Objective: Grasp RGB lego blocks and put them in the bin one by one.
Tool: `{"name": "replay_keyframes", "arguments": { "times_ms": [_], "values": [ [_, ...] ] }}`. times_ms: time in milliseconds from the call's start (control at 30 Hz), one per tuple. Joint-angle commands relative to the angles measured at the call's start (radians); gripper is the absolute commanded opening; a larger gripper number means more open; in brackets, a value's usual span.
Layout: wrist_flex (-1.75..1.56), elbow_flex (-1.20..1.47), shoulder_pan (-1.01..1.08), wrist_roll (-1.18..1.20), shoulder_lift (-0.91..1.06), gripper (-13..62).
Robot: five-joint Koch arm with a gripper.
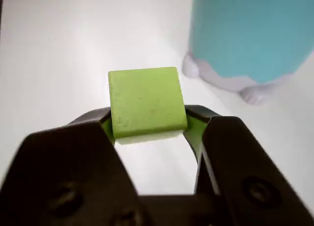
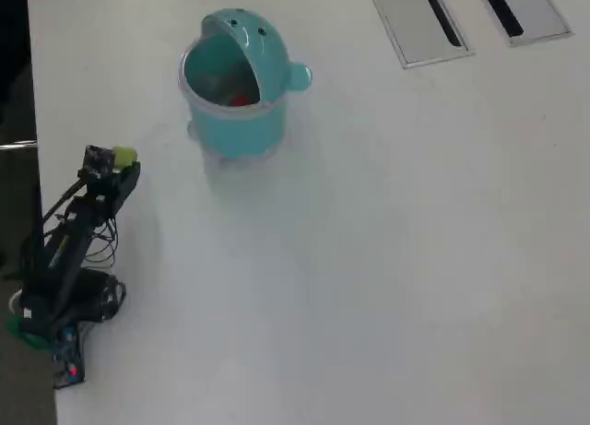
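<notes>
A yellow-green lego block (image 1: 146, 102) sits clamped between my two black jaws in the wrist view, raised above the white table. My gripper (image 1: 147, 123) is shut on it. In the overhead view the same block (image 2: 124, 155) shows at the tip of the gripper (image 2: 112, 162) at the table's left side. The teal bin (image 2: 235, 88) stands up and to the right of it, its hood open toward the camera. A red block (image 2: 241, 100) lies inside the bin. In the wrist view the bin's wall (image 1: 250, 32) fills the upper right. A blue block is not visible.
The arm's base (image 2: 55, 305) with its cables sits at the table's left edge. Two grey slotted panels (image 2: 419, 19) (image 2: 516, 8) lie flush in the table at the far right top. The bin's white feet (image 1: 255, 94) rest on the table.
</notes>
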Motion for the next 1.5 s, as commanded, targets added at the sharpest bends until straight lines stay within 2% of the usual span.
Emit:
{"name": "replay_keyframes", "arguments": {
  "times_ms": [0,400,567,733,1000,1400,1467],
  "values": [
    [-0.008,-0.152,0.031,0.055,0.017,15.0],
    [-0.018,-0.411,0.114,0.172,-0.078,14.9],
    [-0.035,-0.644,0.183,0.196,-0.236,14.9],
    [-0.133,-0.931,0.321,0.186,-0.538,14.9],
    [-0.149,-1.227,0.374,0.190,-0.819,14.9],
    [-0.202,-1.387,0.408,0.100,-1.045,15.3],
    [-0.204,-1.394,0.410,0.015,-1.063,24.7]
  ]
}}
